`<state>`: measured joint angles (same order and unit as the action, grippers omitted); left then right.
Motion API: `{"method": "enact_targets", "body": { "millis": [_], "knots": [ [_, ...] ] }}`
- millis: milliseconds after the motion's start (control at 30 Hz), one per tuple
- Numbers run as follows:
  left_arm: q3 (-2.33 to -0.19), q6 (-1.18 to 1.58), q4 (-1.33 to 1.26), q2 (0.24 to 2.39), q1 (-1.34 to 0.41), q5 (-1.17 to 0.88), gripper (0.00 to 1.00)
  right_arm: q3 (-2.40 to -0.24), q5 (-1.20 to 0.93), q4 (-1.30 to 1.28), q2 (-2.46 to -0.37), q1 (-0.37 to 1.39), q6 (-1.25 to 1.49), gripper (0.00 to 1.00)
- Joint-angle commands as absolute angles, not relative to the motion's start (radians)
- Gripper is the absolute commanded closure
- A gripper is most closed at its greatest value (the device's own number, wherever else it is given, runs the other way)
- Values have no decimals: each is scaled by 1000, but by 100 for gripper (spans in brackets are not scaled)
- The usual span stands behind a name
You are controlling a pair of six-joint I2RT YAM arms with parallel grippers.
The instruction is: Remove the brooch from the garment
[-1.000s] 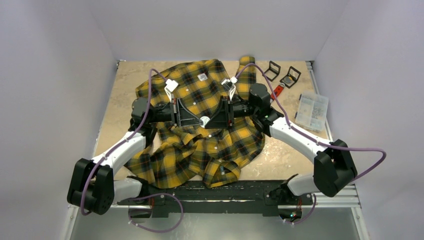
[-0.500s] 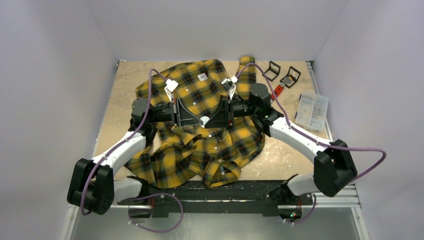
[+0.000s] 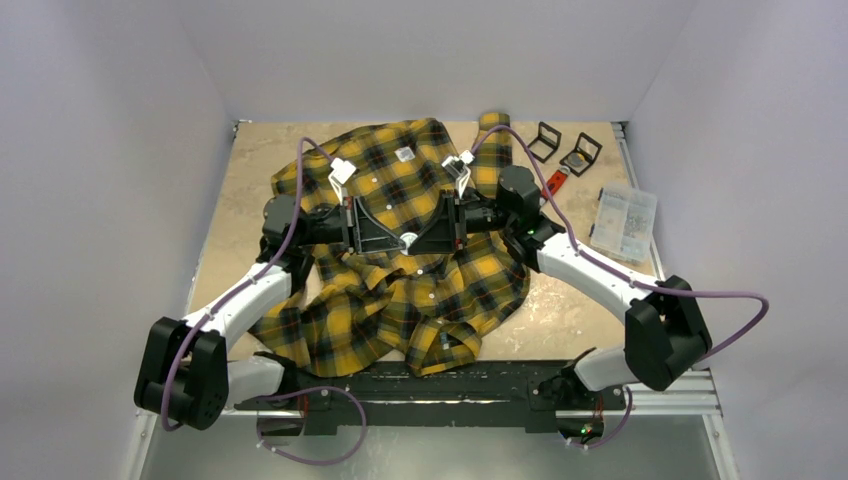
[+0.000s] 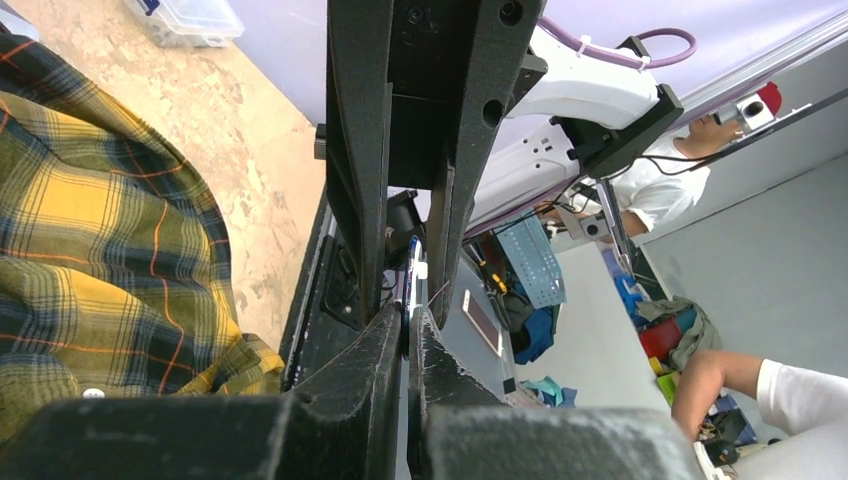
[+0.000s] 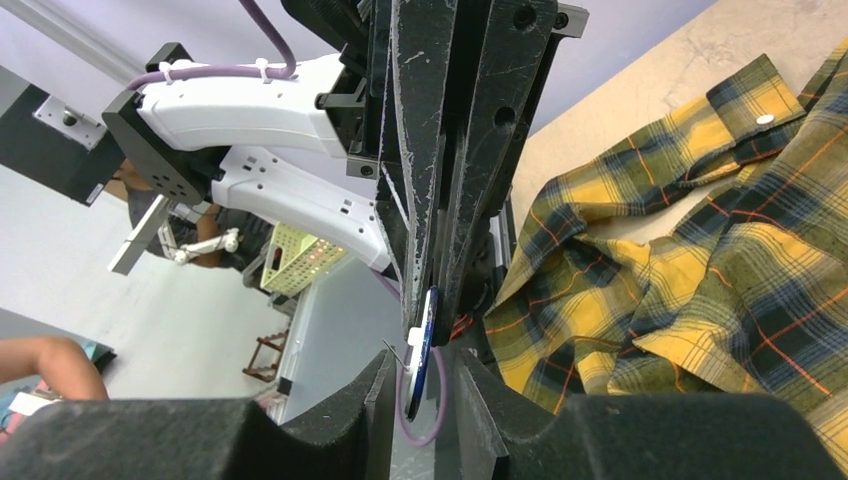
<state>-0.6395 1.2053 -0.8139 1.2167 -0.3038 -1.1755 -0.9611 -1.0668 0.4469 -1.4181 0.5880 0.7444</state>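
The garment (image 3: 400, 290), a yellow and black plaid shirt, lies crumpled across the middle of the table; it also shows in the left wrist view (image 4: 90, 250) and the right wrist view (image 5: 700, 260). Both grippers meet tip to tip above its middle. The brooch (image 5: 420, 350) is a small blue-rimmed disc with a white back and a bare pin, seen white from above (image 3: 408, 240). My left gripper (image 4: 408, 312) is shut on the brooch's edge and holds it clear of the cloth. My right gripper (image 5: 425, 358) is open, one finger on either side of the brooch.
A clear plastic box of small parts (image 3: 623, 222) sits at the right edge. Two black brackets (image 3: 545, 140) (image 3: 580, 153) and a red tool (image 3: 555, 184) lie at the back right. A black rail (image 3: 440, 378) runs along the near edge.
The right arm has barely moved. Both grippers stay together at the brooch, and the shirt has not moved.
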Motion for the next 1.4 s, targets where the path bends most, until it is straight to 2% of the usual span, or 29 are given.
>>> {"method": "enact_targets", "body": {
  "millis": [0,800,1067,1367],
  "knots": [
    [-631,1156,-838,1182,-310,-1182,100,-997,-1071,488,-1419,582,762,70],
    [-638,1122,-816,1173,-321,-1176,100,-1002,-1049,485,-1431,573,770,70],
    [-652,1008,-692,1120,-323,-1146,100,-1001,-1038,451,-1437,573,762,81],
    [-661,902,-587,1074,-325,-1090,100,-1014,-1002,406,-1447,573,729,89]
  ]
}}
